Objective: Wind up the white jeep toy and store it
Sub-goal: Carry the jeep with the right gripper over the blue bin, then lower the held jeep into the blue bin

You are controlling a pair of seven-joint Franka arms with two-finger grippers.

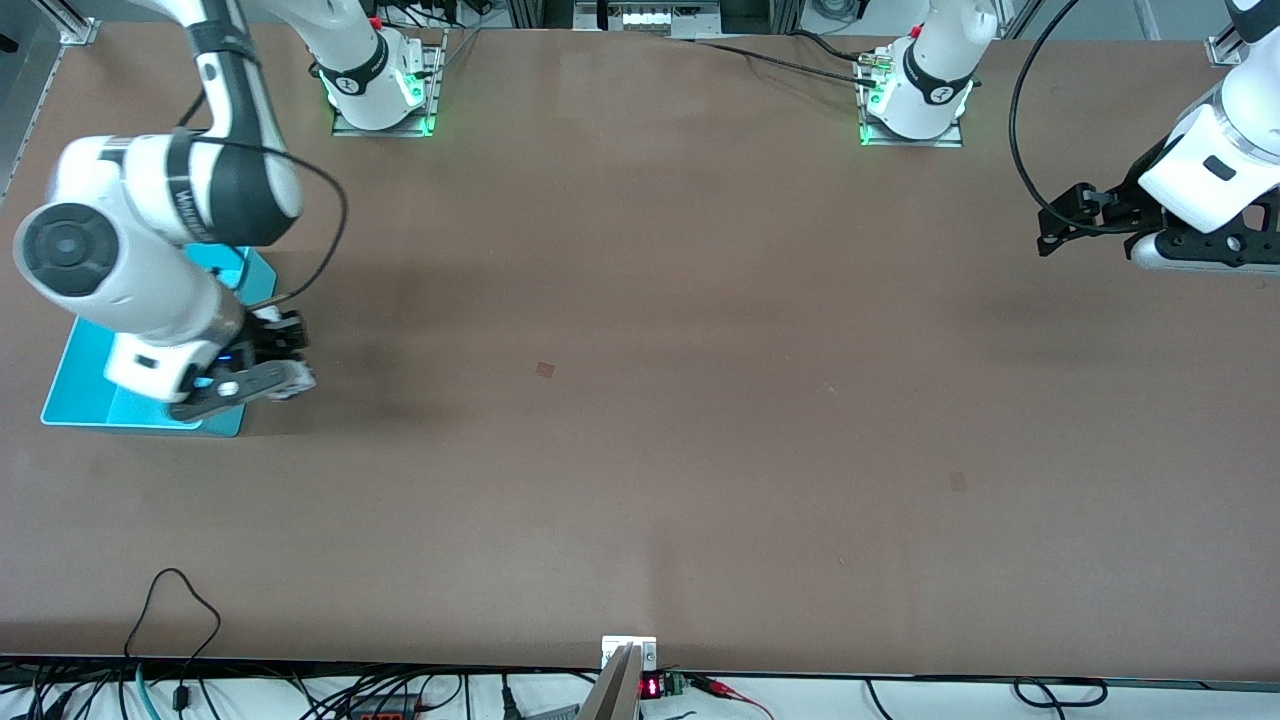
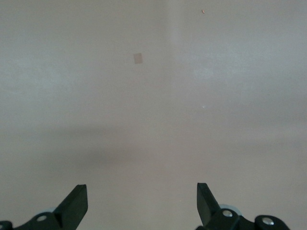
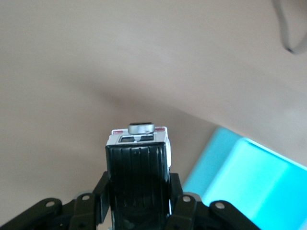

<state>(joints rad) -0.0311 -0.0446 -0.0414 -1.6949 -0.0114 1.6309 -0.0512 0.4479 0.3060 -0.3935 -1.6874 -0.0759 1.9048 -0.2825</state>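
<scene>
White jeep toy [image 3: 138, 158] sits clamped lengthwise in the right gripper [image 3: 138, 191] just beside the blue tray [image 3: 249, 182]; left gripper [image 2: 141, 203] waits, spread wide.

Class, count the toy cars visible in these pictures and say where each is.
1: the white jeep toy, gripped in the right end effector beside the blue tray.

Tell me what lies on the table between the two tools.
Nothing but bare brown table in the front view. The right tool, shut on the white jeep toy, is by the blue tray; the left tool waits open.
</scene>
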